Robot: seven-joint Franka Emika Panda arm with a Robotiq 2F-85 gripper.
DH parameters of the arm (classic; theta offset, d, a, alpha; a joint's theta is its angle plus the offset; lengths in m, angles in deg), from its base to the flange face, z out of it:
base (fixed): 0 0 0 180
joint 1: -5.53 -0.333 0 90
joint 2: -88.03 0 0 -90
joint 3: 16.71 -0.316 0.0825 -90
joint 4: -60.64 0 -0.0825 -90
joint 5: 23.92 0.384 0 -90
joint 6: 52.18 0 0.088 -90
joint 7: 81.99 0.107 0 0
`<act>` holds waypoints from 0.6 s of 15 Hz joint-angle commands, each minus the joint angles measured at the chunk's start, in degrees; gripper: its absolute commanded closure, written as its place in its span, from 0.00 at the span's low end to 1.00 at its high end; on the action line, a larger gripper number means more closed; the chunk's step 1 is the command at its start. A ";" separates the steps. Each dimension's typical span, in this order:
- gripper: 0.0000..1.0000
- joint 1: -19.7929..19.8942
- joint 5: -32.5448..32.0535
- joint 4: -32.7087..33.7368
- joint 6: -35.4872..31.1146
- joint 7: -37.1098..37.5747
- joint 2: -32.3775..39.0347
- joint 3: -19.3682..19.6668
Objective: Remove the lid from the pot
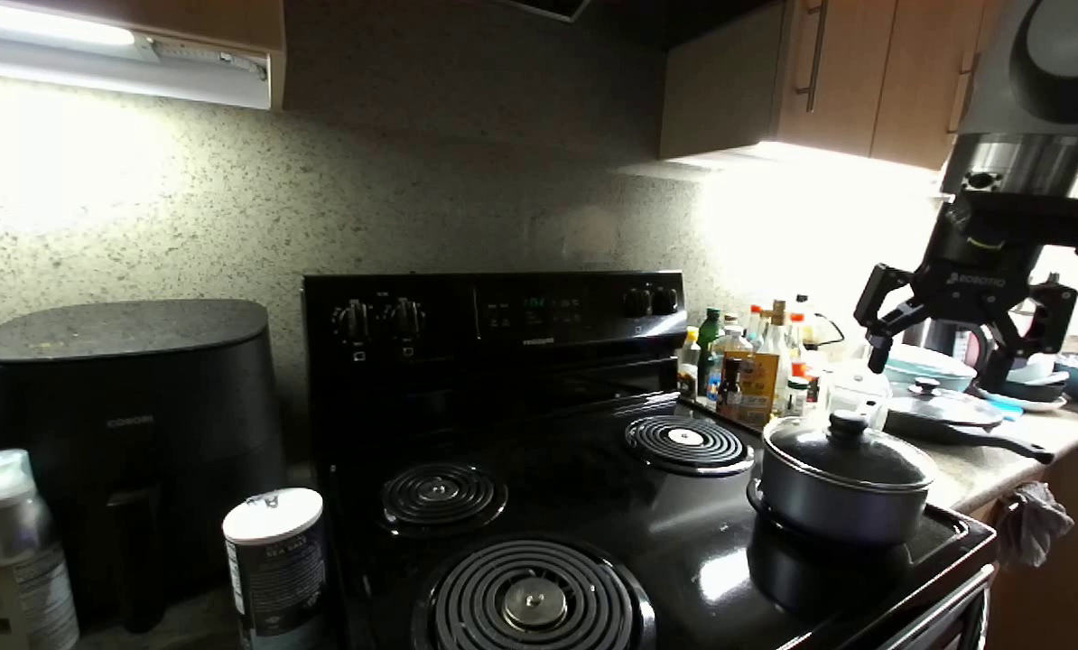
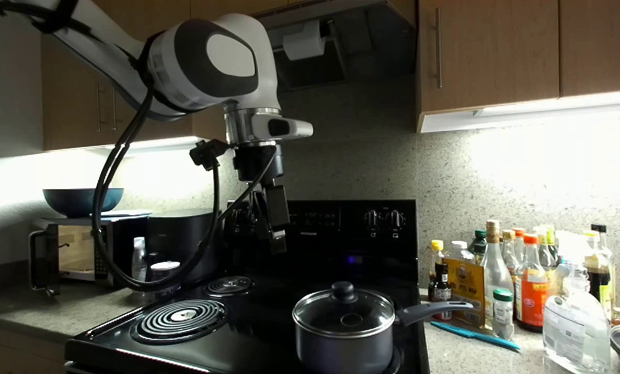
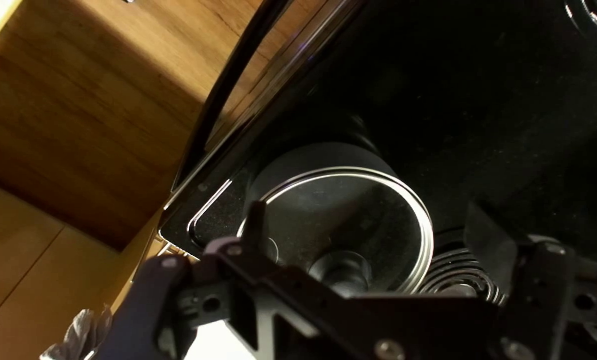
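One spread, empty black gripper (image 1: 935,368): toward its eight o'clock, in an exterior view, we find the round, dark-knobbed glass lid (image 1: 853,457).

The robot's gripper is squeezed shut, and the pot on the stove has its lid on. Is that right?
Not quite: the gripper is open, not shut, as an exterior view shows. The pot on the stove does have its lid on.

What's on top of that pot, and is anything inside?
A glassy lid with a dark knob covers the pot. Beneath the lid, it's too dark to tell.
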 commanded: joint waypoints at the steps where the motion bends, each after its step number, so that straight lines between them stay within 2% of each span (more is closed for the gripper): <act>1: 0.00 0.21 -1.06 1.43 -2.01 1.88 4.25 1.36; 7: 0.00 0.43 -0.37 4.19 -2.86 2.23 10.84 4.51; 8: 0.00 -0.54 -0.56 2.37 -1.99 0.89 7.81 4.73; 9: 0.00 -0.61 -0.53 2.76 -1.99 0.88 8.61 5.09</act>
